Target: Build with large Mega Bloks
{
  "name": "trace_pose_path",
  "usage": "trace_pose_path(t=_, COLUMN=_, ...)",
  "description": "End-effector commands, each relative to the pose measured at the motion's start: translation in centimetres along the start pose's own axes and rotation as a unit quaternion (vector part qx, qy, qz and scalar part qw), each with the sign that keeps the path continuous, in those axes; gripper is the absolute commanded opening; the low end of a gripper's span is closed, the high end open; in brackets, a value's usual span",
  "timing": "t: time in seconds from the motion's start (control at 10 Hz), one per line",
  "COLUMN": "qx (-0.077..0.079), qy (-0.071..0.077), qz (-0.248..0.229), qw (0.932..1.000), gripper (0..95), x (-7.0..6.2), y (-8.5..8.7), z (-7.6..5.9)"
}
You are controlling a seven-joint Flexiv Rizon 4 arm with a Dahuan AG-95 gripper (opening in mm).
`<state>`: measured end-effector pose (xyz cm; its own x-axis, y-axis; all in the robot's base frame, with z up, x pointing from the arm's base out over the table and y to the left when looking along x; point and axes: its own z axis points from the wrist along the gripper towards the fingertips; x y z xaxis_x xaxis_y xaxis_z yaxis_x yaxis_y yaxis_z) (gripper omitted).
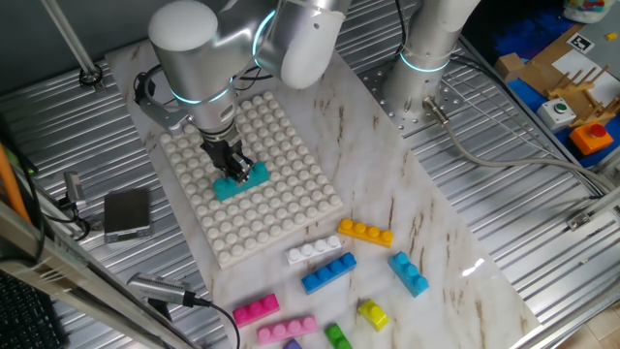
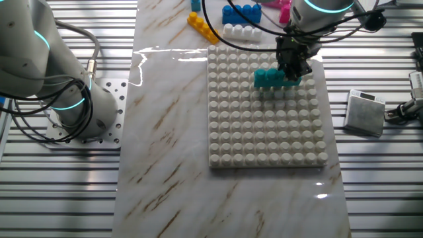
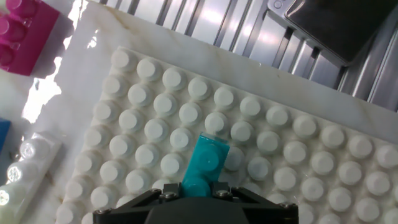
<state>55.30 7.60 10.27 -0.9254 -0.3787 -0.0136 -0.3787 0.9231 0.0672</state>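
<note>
A white studded baseplate [image 1: 281, 184] lies on the marble table [image 1: 426, 204], and the gripper [image 1: 235, 167] stands over it near its edge toward the grey box [image 1: 127, 213], fingers closed on a teal brick [image 1: 239, 181] above the studs. Loose near the plate's end edge lie an orange brick [image 1: 365, 232], white brick [image 1: 313, 250], blue brick [image 1: 328, 272], light-blue brick [image 1: 409, 272] and pink brick [image 1: 256, 309].

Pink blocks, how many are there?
2: one pink block near the table's front edge, and a paler pink block just below it by a purple bit. More may hide outside the picture.
</note>
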Motion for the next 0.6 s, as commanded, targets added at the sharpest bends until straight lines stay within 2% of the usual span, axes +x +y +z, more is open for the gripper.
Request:
trace_pose_path(t=0.1, qx=0.001, qy=0.0, qz=0.005, qw=1.0, gripper=0.0, x=-0.18, y=0.02, z=0.29)
trace_pose_path(t=0.6, qx=0.0, qy=-0.001, qz=0.0, qw=1.0, gripper=0.0, x=-0.21, y=-0.2, z=1.03)
